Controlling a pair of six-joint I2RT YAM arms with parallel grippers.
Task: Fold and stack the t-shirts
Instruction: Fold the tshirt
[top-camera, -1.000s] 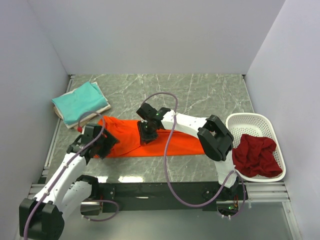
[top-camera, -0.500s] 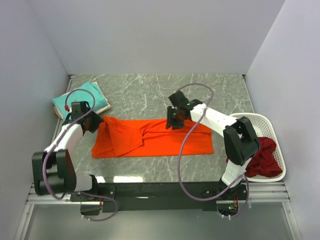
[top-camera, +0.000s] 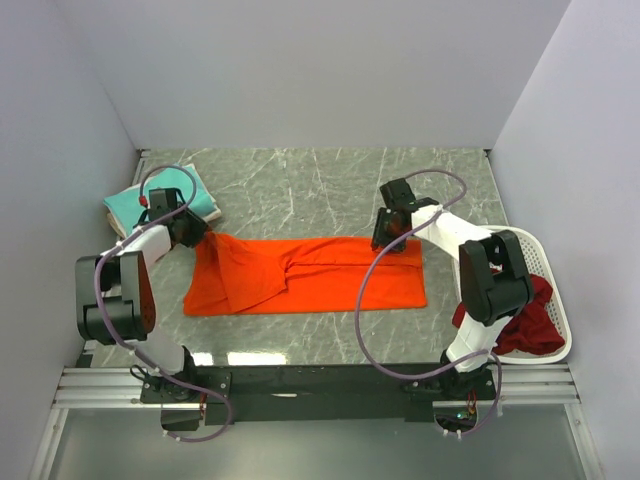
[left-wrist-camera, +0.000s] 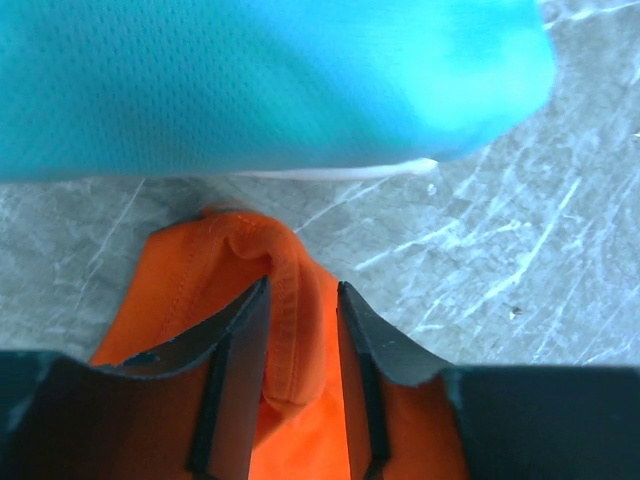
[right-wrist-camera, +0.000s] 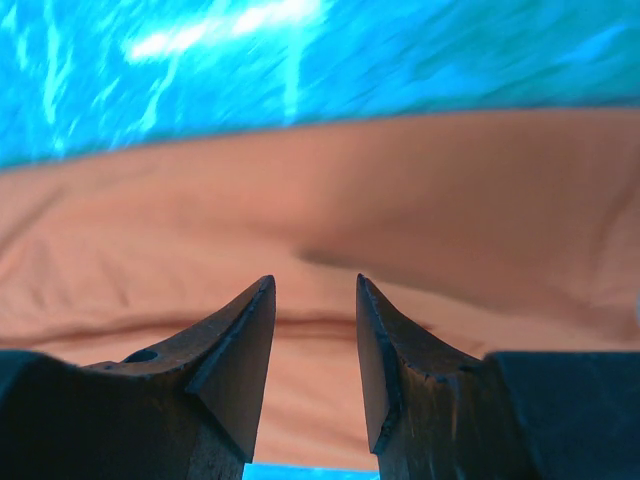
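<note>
We judge the fold of the orange shirt (top-camera: 320, 275) to be the step in hand. The shirt lies in the middle of the tabletop (top-camera: 300, 190) as a long band running left to right, and an arm is at each far corner.

The left tool (left-wrist-camera: 303, 290) is at the far-left corner. Its fingers (left-wrist-camera: 240, 340) stand on either side of a raised ridge of hem, but they are still apart, so we do not take it for a pinch on the shirt yet. The right tool (right-wrist-camera: 315, 285) hangs over the far-right corner with its fingers spread. Cloth shows through the gap and nothing is caught.

As we see it, the next move calls for the left tool to close on the hem and the right tool to drop onto its corner and pinch only the layers it means to carry. Both arms should then lift together and level, so the band does not skew or fall open.

The right half of the shirt is flat and smooth with straight edges. The left half is lumpier: a flap lies slantwise across it, with creases, and the near-left end flares wider than the rest.

The folded teal shirt (left-wrist-camera: 250, 80) lies just beyond the left tool, at the far left. A dark red shirt (top-camera: 535, 320) is bunched in the basket (top-camera: 552, 285) at the right, not yet folded.
</note>
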